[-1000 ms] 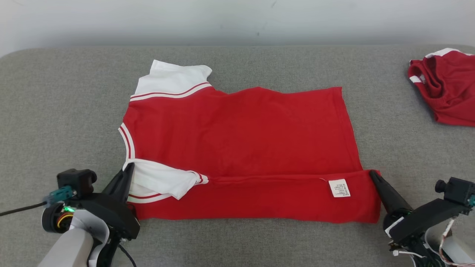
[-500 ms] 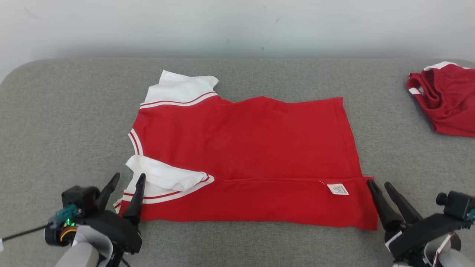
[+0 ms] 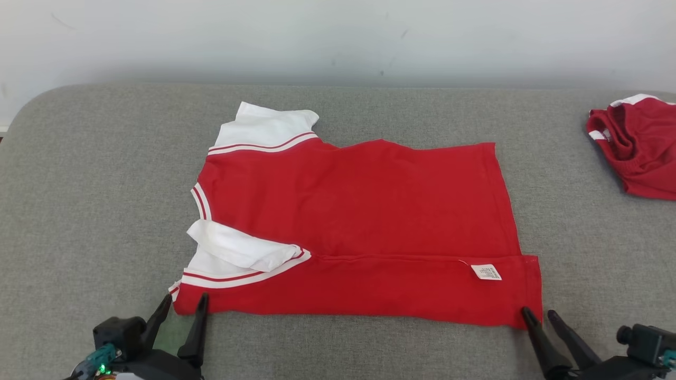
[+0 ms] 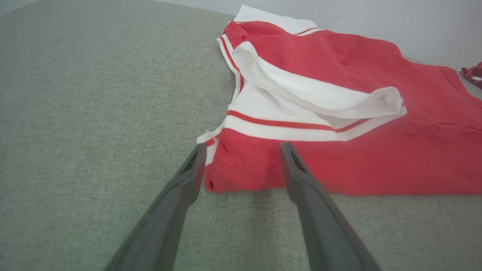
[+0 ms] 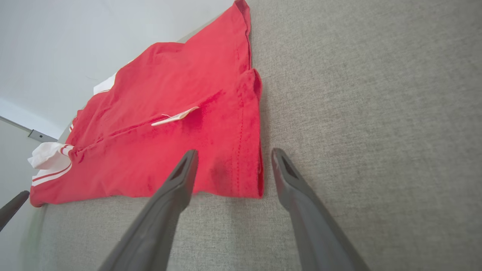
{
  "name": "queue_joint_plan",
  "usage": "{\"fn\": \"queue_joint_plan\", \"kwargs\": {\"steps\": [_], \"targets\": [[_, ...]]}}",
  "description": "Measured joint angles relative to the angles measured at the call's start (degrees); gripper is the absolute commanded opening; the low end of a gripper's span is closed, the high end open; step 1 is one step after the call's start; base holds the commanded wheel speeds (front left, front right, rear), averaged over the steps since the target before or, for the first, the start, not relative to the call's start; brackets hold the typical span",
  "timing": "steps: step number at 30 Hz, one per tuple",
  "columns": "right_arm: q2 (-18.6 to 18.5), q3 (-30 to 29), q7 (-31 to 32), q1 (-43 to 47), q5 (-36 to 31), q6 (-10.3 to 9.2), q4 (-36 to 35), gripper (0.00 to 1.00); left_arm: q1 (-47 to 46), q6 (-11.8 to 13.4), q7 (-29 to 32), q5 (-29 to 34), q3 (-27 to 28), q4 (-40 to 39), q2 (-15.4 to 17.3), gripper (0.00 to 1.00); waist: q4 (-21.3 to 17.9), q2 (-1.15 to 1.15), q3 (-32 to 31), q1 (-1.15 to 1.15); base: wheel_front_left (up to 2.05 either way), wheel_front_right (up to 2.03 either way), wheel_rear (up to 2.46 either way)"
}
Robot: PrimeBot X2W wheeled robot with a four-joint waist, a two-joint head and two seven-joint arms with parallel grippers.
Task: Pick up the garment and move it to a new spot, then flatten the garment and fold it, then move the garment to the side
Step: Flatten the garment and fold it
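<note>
garment pos: garment [image 3: 359, 211] lies flat mid-bench, on the grey bench [image 3: 105, 184], closer to the near edge than the far one.
left pincer: left pincer [image 3: 186, 298] wide open, nothing held. It sits at the garment's near-left corner. In the left wrist view the two fingers flank that corner, one over bare bench and one in front of red cloth.
right pincer: right pincer [image 3: 537, 312] wide open, nothing held. It sits at the near-right hem corner. In the right wrist view one finger lies over red cloth, the other over bare bench just beside the hem.
contact: can't tell whether either pincer's tips touch the fabric.
long axis: runs left-right across the bench, roughly parallel to the near edge.
pointing: neck and sleeve end toward the robot's left, hem toward the right.
fold: near long edge is turned over onto the body as a strip, care label [image 3: 486, 272] facing up near the right end.
sleeves: far white sleeve [image 3: 264, 126] lies flat, near white sleeve [image 3: 237, 248] is bunched on top.
other: second red garment [image 3: 636, 142] crumpled at far right, well apart.
</note>
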Motion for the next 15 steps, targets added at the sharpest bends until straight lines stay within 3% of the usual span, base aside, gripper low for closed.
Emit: {"fn": "queue_joint_plan", "kwargs": {"steps": [9,10,11,12,13,14,15], "targets": [[3.6,-1.3,3.1,-0.7,-5.0,0.0,0.9,1.0,0.0,0.0,-0.1,0.2,0.3,2.9,-0.6,1.0,-0.1,0.0,0.6,0.0,0.0,0.0,0.0],[4.0,-1.4,3.5,-1.0,-5.4,0.0,1.2,0.76,-0.4,-0.1,-0.1,0.2,0.3,3.4,-0.9,1.0,-0.1,0.0,0.6,0.0,0.0,0.0,0.0],[4.3,-1.5,3.7,-1.4,-5.9,0.0,1.6,0.38,-0.6,-0.1,-0.1,0.1,0.3,3.9,-1.1,0.95,-0.1,0.0,0.6,0.0,0.0,0.0,0.0],[4.5,-1.6,4.1,-1.7,-6.2,0.0,1.9,0.31,-0.8,-0.5,-0.1,0.1,0.3,4.4,-1.4,0.91,-0.1,0.0,0.6,0.0,0.0,0.0,0.0],[4.8,-1.6,4.4,-1.9,-6.5,0.0,2.3,0.0,-0.9,-0.6,-0.1,0.0,0.3,5.0,-1.6,0.43,-0.2,0.0,0.6,0.0,0.0,0.0,0.0],[5.2,-1.5,4.6,-2.1,-6.7,0.0,2.6,0.0,-1.1,-1.1,-0.1,-0.3,0.3,5.6,-2.0,0.3,-0.2,0.0,0.6,0.0,0.0,0.0,0.0],[5.5,-1.6,4.8,-2.3,-6.7,0.0,2.9,0.0,-1.5,-1.1,-0.2,-0.6,0.3,6.1,-2.4,0.05,-0.1,0.0,0.5,0.0,0.0,0.0,0.0]]}}
